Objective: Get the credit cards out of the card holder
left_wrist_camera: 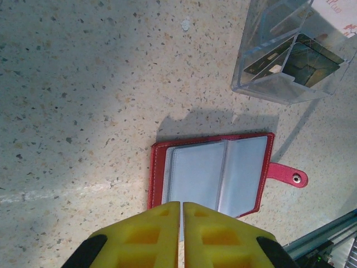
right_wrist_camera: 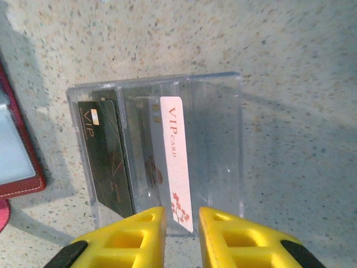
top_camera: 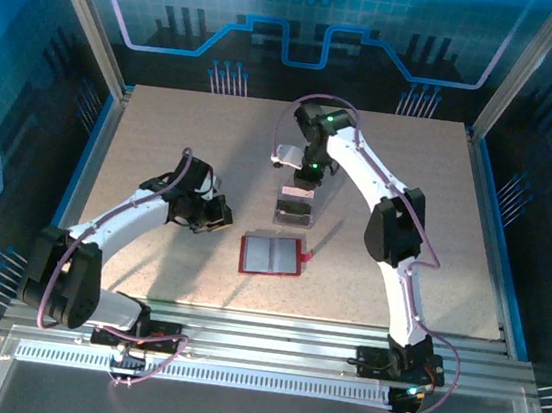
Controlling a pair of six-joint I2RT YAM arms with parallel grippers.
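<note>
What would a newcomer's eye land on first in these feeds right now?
The red card holder lies open mid-table, its grey sleeves looking empty. Just beyond it stands a clear box with a dark card and a pale VIP card upright inside, the right fingers parted over the pale one. The left fingers are pressed together just left of the holder.

I see my right gripper [right_wrist_camera: 182,216] with its fingers slightly parted either side of the pale pink card [right_wrist_camera: 174,151]. That card stands in the clear box [right_wrist_camera: 223,139], near a dark card [right_wrist_camera: 103,156].
</note>
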